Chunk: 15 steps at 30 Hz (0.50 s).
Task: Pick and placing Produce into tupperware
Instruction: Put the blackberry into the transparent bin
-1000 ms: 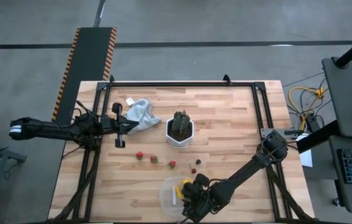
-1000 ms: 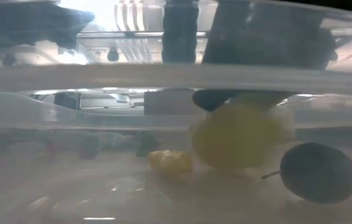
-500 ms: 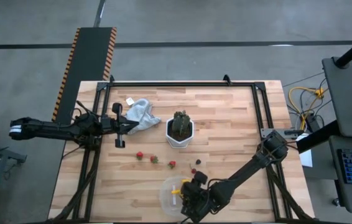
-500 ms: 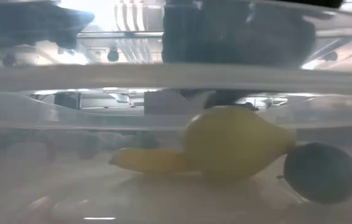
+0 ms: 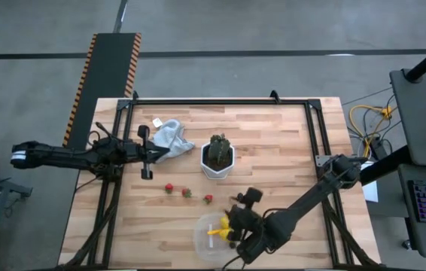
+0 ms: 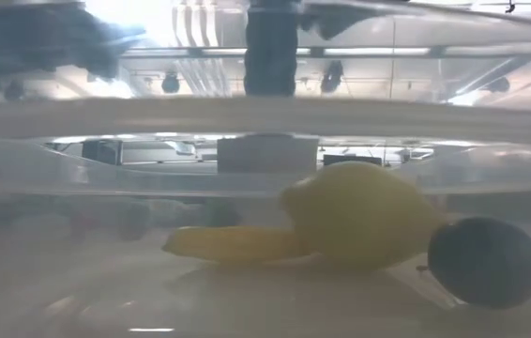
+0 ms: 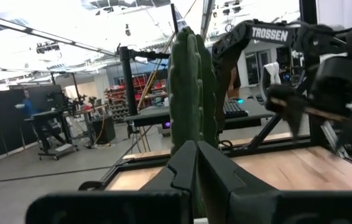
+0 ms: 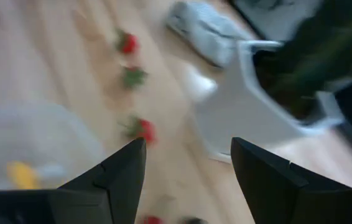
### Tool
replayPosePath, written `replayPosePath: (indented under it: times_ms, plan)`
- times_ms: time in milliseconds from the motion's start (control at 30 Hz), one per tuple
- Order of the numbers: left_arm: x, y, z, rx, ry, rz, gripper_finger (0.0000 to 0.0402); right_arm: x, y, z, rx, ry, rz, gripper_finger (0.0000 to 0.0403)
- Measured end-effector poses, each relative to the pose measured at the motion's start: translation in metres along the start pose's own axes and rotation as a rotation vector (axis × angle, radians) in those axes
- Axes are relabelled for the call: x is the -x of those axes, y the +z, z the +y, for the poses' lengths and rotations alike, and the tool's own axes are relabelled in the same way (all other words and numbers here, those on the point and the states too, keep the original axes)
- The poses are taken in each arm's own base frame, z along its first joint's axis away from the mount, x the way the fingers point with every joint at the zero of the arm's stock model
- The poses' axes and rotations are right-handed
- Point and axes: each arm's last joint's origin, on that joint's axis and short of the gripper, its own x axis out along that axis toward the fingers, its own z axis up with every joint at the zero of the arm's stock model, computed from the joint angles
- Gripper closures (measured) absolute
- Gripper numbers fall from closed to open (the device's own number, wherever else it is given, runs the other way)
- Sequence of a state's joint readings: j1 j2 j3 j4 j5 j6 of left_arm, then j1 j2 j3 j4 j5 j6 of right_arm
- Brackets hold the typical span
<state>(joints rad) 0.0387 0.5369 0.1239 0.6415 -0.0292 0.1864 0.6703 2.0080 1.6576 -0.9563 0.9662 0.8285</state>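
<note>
A lemon point(image 6: 364, 214), yellow strip point(image 6: 233, 243) and dark berry point(image 6: 486, 262) are sitting in the tub point(image 5: 207, 235); three strawberries point(image 5: 187, 193) are waiting on the table point(image 5: 273, 150). The right gripper point(image 8: 188, 180) is hovering open, empty.

The potted plant point(image 5: 217, 156) stood mid-table as the main obstacle. Bare wood lay open to its right. Toward the tupperware point(image 5: 211, 234), three strawberries point(image 5: 187, 193) dotted the passage; a cloth point(image 5: 170, 136) crowded its left.

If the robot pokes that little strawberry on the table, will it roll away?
The strawberry looks tiny and rounded, so a poke would probably scoot it across the smooth wooden table. Its leafy top might stop a long roll. The right gripper, open, is closest.
</note>
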Motion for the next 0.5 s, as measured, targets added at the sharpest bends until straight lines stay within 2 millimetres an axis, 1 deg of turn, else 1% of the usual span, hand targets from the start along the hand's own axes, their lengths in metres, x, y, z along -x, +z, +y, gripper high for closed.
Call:
replayPosePath:
  times_ms: [133, 267, 400, 500]
  plan:
    - [-0.002, -0.003, -0.001, -0.001, -0.004, 0.02, 0.0402, 0.007, -0.013, -0.02, 0.091, -0.112, 0.018, 0.0175]
    - [-0.004, -0.005, -0.001, -0.001, -0.007, 0.038, 0.0402, 0.009, -0.031, -0.038, 0.126, -0.185, 0.032, 0.0175]
    - [-0.005, -0.006, -0.001, -0.002, -0.008, 0.046, 0.0402, 0.01, -0.049, -0.057, 0.059, -0.203, 0.032, 0.0175]
    - [-0.006, -0.008, -0.002, -0.002, -0.009, 0.056, 0.0402, 0.015, -0.062, -0.07, -0.01, -0.176, 0.01, 0.0175]
